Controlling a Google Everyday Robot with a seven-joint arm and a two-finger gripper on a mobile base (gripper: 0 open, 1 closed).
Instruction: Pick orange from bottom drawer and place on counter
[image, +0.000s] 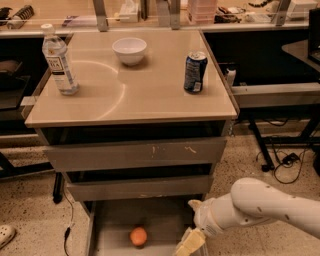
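The orange (138, 236) lies on the floor of the open bottom drawer (107, 225), near its front middle. My gripper (190, 242) hangs at the end of the white arm at the lower right, over the drawer's right side, to the right of the orange and apart from it. Two cream fingers show, pointing down and left. The counter (135, 95) is the glossy beige top of the cabinet above.
On the counter stand a water bottle (59, 60) at the left, a white bowl (129, 50) at the back and a blue can (195, 71) at the right. Two upper grey drawers (135, 155) are slightly pulled out. Cables (285, 160) lie on the floor at the right.
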